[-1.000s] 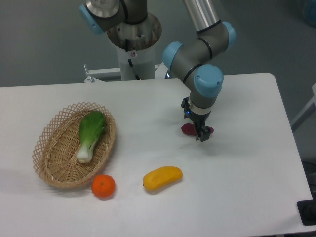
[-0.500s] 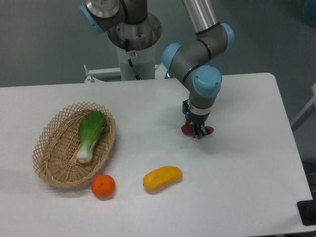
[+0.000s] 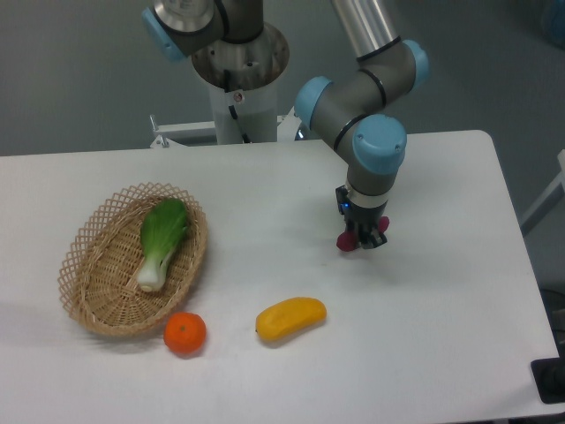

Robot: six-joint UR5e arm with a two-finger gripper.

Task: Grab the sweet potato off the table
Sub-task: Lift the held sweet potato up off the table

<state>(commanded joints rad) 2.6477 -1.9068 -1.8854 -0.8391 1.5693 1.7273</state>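
Observation:
The sweet potato [image 3: 345, 241] is a small dark reddish-purple tuber at the right middle of the white table [image 3: 441, 291]. My gripper [image 3: 364, 238] points straight down over it, and its fingers are closed around the middle of the tuber. Only the two ends of the tuber show on either side of the fingers, the right end a little higher. I cannot tell whether the tuber is off the tabletop or still touches it.
A yellow mango-shaped fruit [image 3: 291, 318] lies below and left of the gripper. A round orange [image 3: 185, 333] sits beside a wicker basket [image 3: 93, 274] that holds a green leafy vegetable [image 3: 162, 237]. The arm's base post [image 3: 238, 97] stands at the back.
The gripper has shifted a little to the right, and the sweet potato has moved with it and tilted, right end up.

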